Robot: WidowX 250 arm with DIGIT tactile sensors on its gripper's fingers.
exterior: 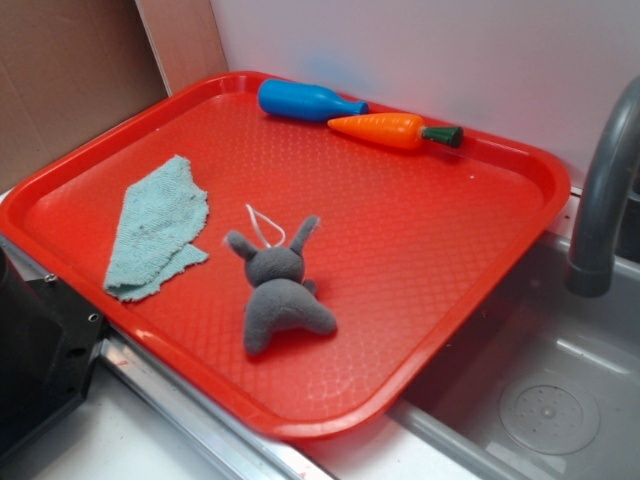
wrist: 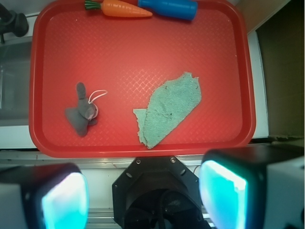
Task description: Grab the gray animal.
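Right now the gray rabbit lies on the red tray, well ahead of the gripper and off toward the finger seen at the lower left of the wrist view. It rests on its belly with its ears spread, and a thin white string loop trails from its head toward the middle of the tray. In the exterior view the rabbit sits near the front rim of the tray, just beside the cloth but apart from it.

The jaws stand wide apart. One finger shows at the lower left of the wrist view, the other finger at the lower right, both with pale teal pads. Nothing lies between them, and they touch nothing on the tray. They hang over the near edge of the tray, outside its rim.

A light-blue folded cloth lies straight ahead of the jaws, roughly between the two fingers' lines and closer to the right one. At the far rim, well away from the jaws, an orange toy carrot with a green top lies end to end with a blue bottle. A gray faucet stands beside the tray over a sink.
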